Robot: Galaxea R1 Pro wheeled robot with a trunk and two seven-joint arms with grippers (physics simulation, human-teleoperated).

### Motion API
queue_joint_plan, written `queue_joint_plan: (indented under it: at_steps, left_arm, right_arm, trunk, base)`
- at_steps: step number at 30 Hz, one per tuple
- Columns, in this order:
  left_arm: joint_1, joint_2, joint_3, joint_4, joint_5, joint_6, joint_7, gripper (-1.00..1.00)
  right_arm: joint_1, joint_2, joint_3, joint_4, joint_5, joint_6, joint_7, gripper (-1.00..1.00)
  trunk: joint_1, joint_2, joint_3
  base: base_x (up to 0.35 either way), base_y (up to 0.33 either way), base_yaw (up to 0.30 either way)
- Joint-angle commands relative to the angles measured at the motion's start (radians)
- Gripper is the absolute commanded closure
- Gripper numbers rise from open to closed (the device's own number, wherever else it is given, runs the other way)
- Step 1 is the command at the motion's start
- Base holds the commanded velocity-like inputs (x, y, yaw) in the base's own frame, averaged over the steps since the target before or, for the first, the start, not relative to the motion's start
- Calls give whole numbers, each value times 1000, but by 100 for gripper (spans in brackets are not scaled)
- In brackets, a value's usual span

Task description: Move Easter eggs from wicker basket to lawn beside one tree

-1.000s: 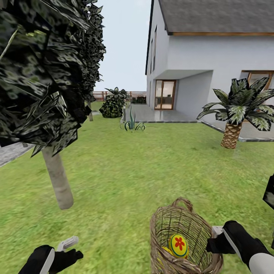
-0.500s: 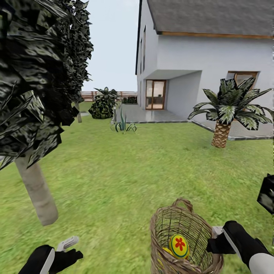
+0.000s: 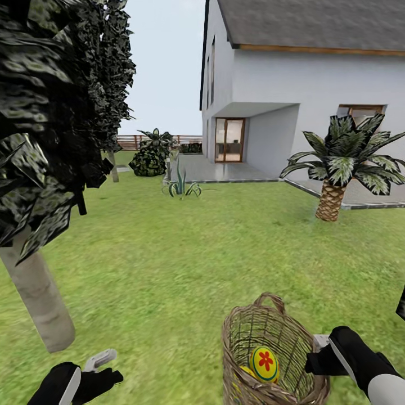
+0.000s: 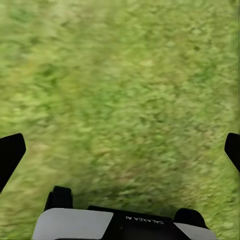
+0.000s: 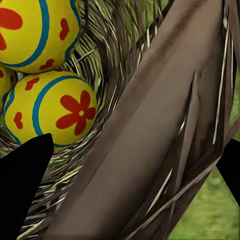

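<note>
The wicker basket (image 3: 273,349) hangs at the lower right of the head view, held by its rim in my right gripper (image 3: 316,353). A yellow Easter egg (image 3: 264,363) with a red flower shows through the weave. In the right wrist view the basket's rim (image 5: 165,125) runs between the black fingers (image 5: 22,185), and three Easter eggs (image 5: 55,110) lie inside. My left gripper (image 3: 104,363) hovers low at the left, open and empty over the lawn (image 4: 120,90). A tree with a pale bare trunk (image 3: 39,298) stands close on the left.
The tree's dark crown (image 3: 50,112) hangs over the left side. A short palm (image 3: 337,169) stands at the right by the grey paving (image 3: 236,171) and the white house (image 3: 304,84). A spiky plant (image 3: 181,187) and a bush (image 3: 149,157) lie farther off. Open lawn (image 3: 185,253) stretches ahead.
The whole view has shifted: the trunk now sits farther left and lower in the picture, so the camera moved. The basket stays in the right gripper, and the left gripper is unchanged.
</note>
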Motion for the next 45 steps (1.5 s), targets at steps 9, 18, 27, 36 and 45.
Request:
queue_joint_plan:
  at_steps: [9,18,27,36,45]
  left_arm:
    - [-1,0,2,1,6,6,1,-100]
    - [-1,-5,2,-1,7,6,0,-100]
    - [-1,-5,1,0,7,6,-1,-100]
    - [-1,-6,1,1,7,6,0,-100]
    - [-1,-6,1,1,7,6,1,-100]
  right_arm:
    - [-1,0,1,-2,-1,4,8,100]
    - [-1,1,3,-1,0,3,8,100]
    - [-1,1,3,-2,-1,3,8,100]
    - [-1,1,3,-1,-1,3,8,100]
    - [-1,1,3,0,-1,3,8,100]
  trunk:
    - [1,-1,-1]
    - [1,-1,-1]
    - [1,-1,-1]
    - [1,-1,-1]
    - [1,-1,-1]
  base:
    - [337,0,0]
    - [337,0,0]
    - [337,0,0]
    - [337,0,0]
    - [337,0,0]
